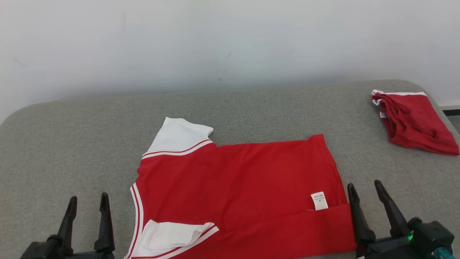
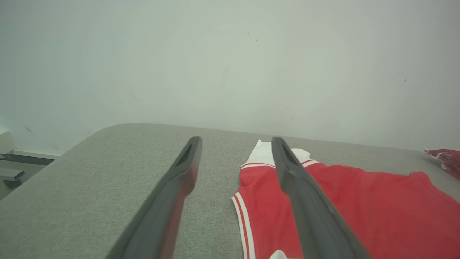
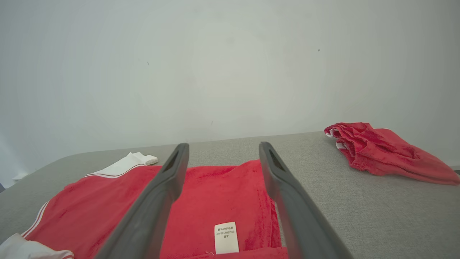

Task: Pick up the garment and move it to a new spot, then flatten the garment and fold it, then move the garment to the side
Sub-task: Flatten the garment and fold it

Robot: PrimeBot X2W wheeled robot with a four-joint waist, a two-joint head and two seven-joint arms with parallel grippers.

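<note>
The garment (image 1: 237,187) is a red shirt with white, red-striped sleeves, lying spread on the grey table (image 1: 72,144), its near edge folded up over itself and a white label showing near its right end. My left gripper (image 1: 88,204) stands open at the lower left, just left of the shirt's collar side, with nothing between its fingers. My right gripper (image 1: 366,190) stands open at the lower right, beside the shirt's right edge, holding nothing. In the left wrist view the garment (image 2: 359,208) lies right of the open fingers (image 2: 179,180). In the right wrist view the garment (image 3: 215,194) lies under the open fingers (image 3: 169,180).
A second red garment (image 1: 413,122) lies crumpled at the table's far right corner, also seen as a red heap (image 3: 384,151) in the right wrist view. A pale wall (image 1: 230,43) rises behind the table. Bare grey surface (image 1: 54,162) stretches to the left of the shirt.
</note>
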